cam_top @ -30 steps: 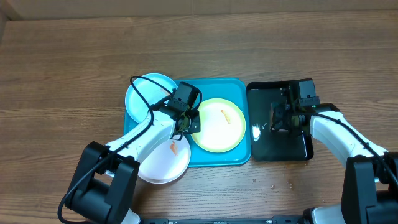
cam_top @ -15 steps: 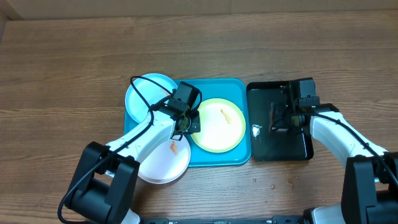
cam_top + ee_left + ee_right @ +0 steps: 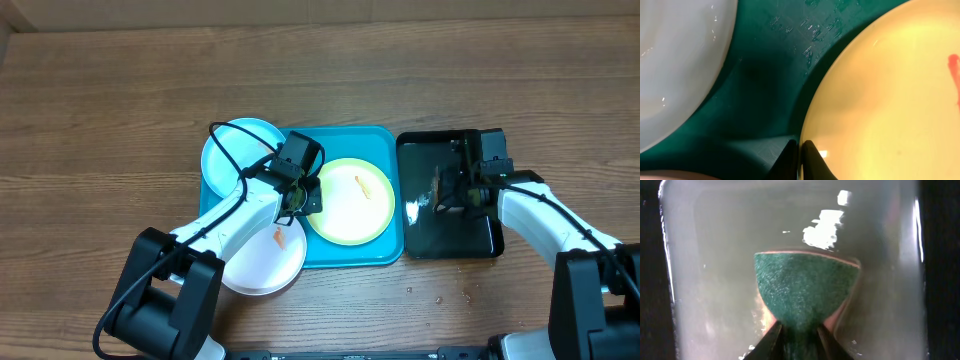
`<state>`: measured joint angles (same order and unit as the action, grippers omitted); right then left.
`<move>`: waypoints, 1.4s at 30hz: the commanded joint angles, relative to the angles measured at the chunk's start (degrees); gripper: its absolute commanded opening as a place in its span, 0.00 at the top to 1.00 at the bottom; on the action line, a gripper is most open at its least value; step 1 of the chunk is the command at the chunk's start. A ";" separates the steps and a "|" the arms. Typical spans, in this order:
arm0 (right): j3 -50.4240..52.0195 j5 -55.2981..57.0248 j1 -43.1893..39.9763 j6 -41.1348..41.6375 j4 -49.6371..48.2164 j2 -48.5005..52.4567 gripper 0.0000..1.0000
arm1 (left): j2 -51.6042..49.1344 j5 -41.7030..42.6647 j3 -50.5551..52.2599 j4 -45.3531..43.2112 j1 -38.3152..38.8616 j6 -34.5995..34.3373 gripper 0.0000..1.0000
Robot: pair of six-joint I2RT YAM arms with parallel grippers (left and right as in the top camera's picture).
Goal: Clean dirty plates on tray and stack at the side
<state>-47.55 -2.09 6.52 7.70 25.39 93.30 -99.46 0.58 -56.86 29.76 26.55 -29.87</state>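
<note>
The yellow-green plate point(image 3: 350, 200) lies in the turquoise tray point(image 3: 385, 140) with an orange-red smear on it. My left gripper point(image 3: 302, 203) is shut on its left rim, seen close up in the left wrist view point(image 3: 801, 155), where the plate point(image 3: 890, 100) fills the right side. The light blue plate point(image 3: 232, 150) overlaps the tray's upper left corner. The white plate point(image 3: 262, 262), with an orange smear, overhangs the lower left corner. My right gripper point(image 3: 445, 195) is shut on a green sponge point(image 3: 805, 290), low over the black tray point(image 3: 480, 235).
The black tray's wet, glossy floor point(image 3: 705, 255) fills the right wrist view. A pale plate's edge point(image 3: 675, 65) shows at the upper left of the left wrist view, across a strip of tray floor point(image 3: 765, 90). Crumbs lie on the wood table point(image 3: 440, 298) in front of the trays.
My right gripper has shifted a little to the left over the black tray with the sponge. The left gripper and the plates have not moved.
</note>
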 commanded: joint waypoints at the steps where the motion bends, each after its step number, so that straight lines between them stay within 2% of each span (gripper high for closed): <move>1: -0.02 0.35 0.28 -0.20 -0.31 0.24 0.96 | -0.61 -1.20 0.59 0.00 0.09 0.76 0.91; 4: -2.12 0.57 0.28 -0.24 0.92 -0.13 0.96 | -0.61 -1.22 0.59 -0.02 0.09 1.88 0.96; 12: -11.28 1.25 0.28 -1.95 12.02 -1.05 0.96 | -0.61 -1.25 0.59 -0.09 0.09 2.91 0.96; 23: -12.81 2.91 0.28 -1.92 14.36 -1.05 0.96 | -0.63 -1.22 0.61 -0.24 0.09 2.84 0.96; 32: -15.87 1.38 0.68 -1.73 21.27 -0.92 0.96 | -0.63 -1.22 0.61 -0.33 0.09 2.82 0.96; 42: -15.85 1.31 0.87 -1.70 21.24 -0.90 0.96 | -0.63 -1.27 0.61 -0.61 0.09 2.86 0.96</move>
<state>-61.82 -0.21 7.03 6.13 47.05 93.27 -99.46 0.56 -56.86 29.26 26.55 -28.32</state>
